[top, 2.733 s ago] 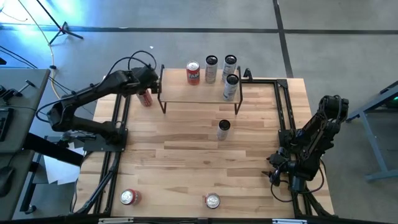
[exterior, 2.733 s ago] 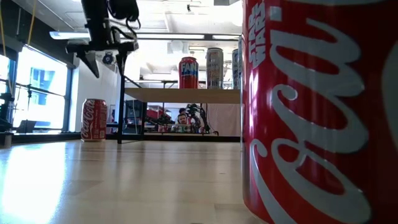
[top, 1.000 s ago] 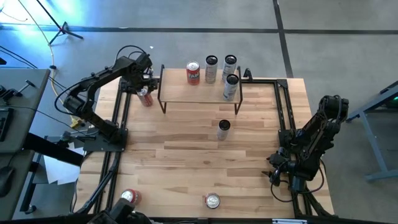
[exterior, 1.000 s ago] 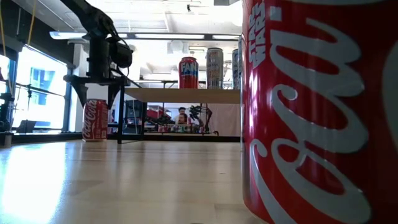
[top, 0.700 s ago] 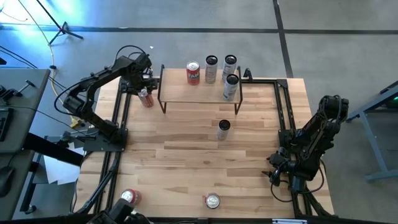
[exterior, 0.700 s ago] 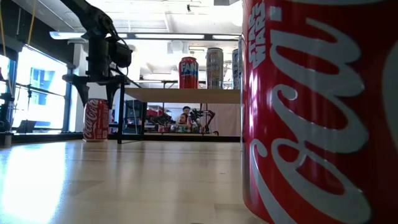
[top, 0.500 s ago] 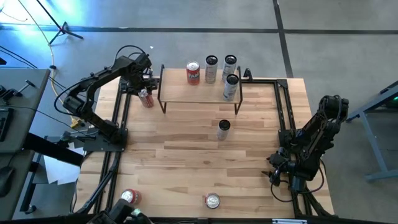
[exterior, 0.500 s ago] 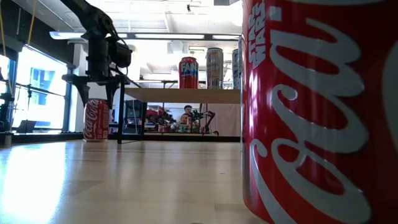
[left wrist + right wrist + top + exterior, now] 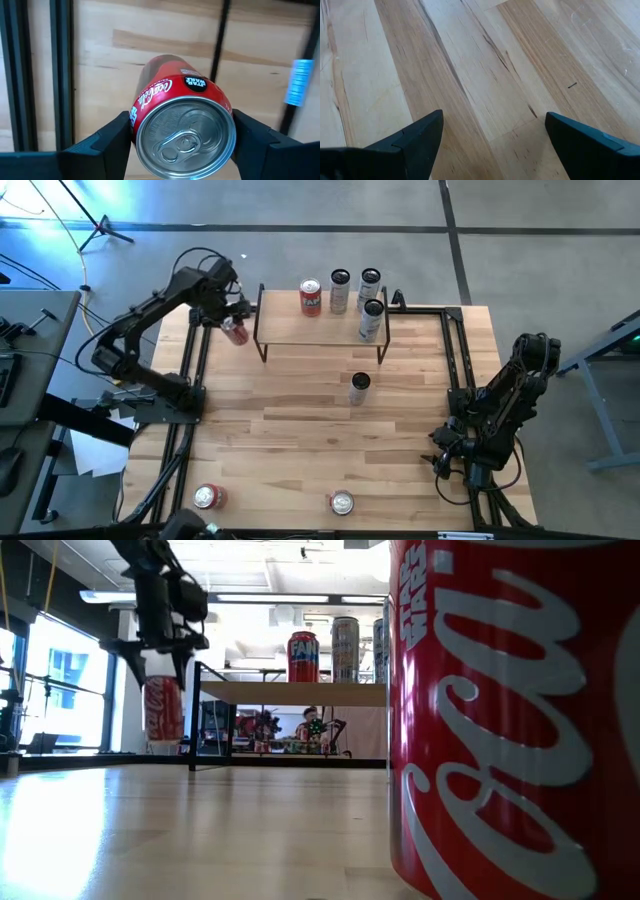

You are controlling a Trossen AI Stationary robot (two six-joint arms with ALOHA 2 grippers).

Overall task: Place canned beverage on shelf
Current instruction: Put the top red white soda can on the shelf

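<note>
A red Coca-Cola can (image 9: 182,125) hangs off the table at the far left, beside the shelf's left end, with my left gripper (image 9: 230,320) shut on it; the low view shows the can (image 9: 163,708) below the gripper (image 9: 160,648). The shelf (image 9: 320,330), a light wood plank on black legs, stands at the far middle and carries a red can (image 9: 311,297) and silver cans (image 9: 371,320). My right gripper (image 9: 487,140) waits open above bare tabletop at the near right (image 9: 445,455). My left gripper pinches the can's upper wall (image 9: 137,112) just under the top rim, one finger (image 9: 107,142) on each opposite side. The fingers come from above and point down. The can hangs about upright below them, its bottom clear of the table.
A silver can (image 9: 360,388) stands on the table in front of the shelf. Two more cans (image 9: 207,497) (image 9: 342,502) stand near the front edge; one fills the low view's right side (image 9: 500,720). Black rails (image 9: 190,380) run along both table sides.
My left gripper has risen with the red can and tipped slightly. The can, which stood on the table beside the shelf's left legs, now hangs clear of the tabletop. The right arm has kept still.
</note>
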